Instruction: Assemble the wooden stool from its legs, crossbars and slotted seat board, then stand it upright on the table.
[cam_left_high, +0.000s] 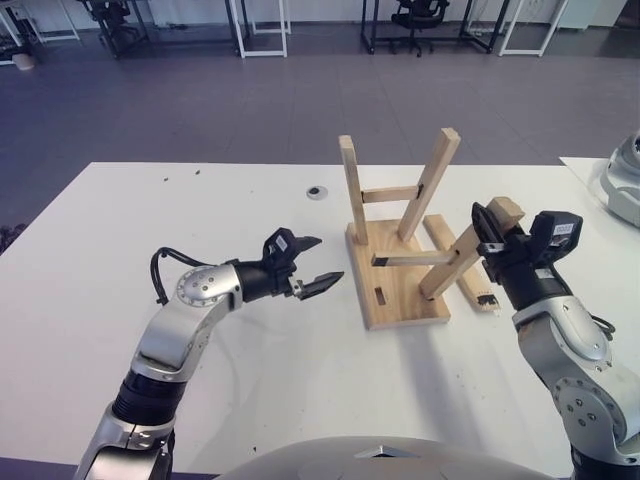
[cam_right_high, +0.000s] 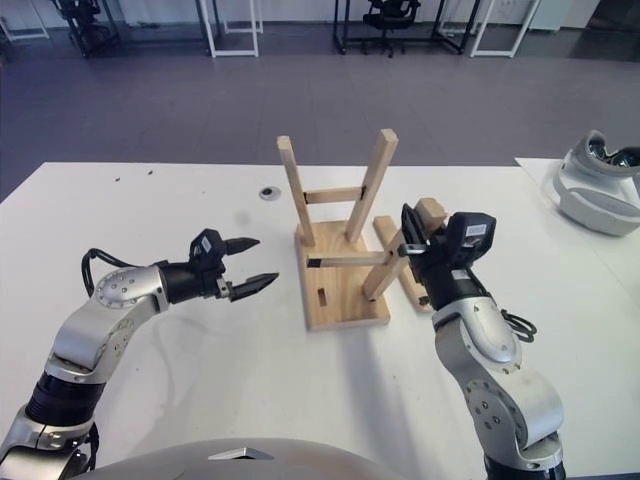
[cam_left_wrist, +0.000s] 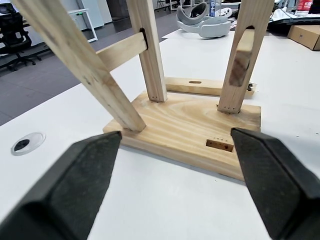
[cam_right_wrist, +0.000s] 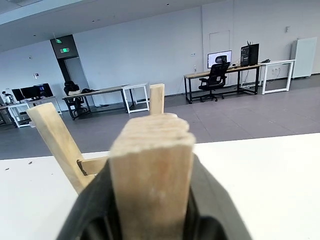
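Left hand: left gripper (cam_left_high: 327, 260) is spread wide with nothing between its dark fingers, hovering over the white table (cam_left_high: 90, 250).
Right hand: right gripper (cam_left_high: 495, 230) is clamped on the top end of a slanted light-wood leg (cam_left_high: 447, 272). The right wrist view shows a finger on each side of the wood.
Task thing: flat rectangular light-wood seat board (cam_left_high: 408, 302) lies on the table just ahead of the left gripper's fingertips. It is inward of and lower than the right gripper.
Held part: the slanted leg's lower end rests on the board near the edge closest to the right gripper. A thin wooden crossbar (cam_left_high: 410, 259) sticks out of it toward the left gripper.
Edges: the table's far edge runs beyond both grippers, past the stool parts. A side edge lies outward of the right gripper.
Room: a wide stretch of tabletop lies under and outward of the left gripper.
In the way: two standing light-wood legs (cam_left_high: 352, 190) rise from the board's far side, ahead of and beyond the left gripper. A short wooden crossbar (cam_left_high: 390, 194) joins them, and one leg leans.
Under right hand: loose slotted wooden leg (cam_left_wrist: 200, 86) lies flat on the table just beside the board, beneath the right gripper and the held leg.
Board contents: three legs stand on the board. An open rectangular slot (cam_left_wrist: 220, 145) sits in the corner nearest the left gripper.
Other: round white googly eye lies on the table beyond the left gripper. White and grey headset (cam_right_high: 595, 185) rests on a neighbouring surface, well apart and outward of the right gripper.
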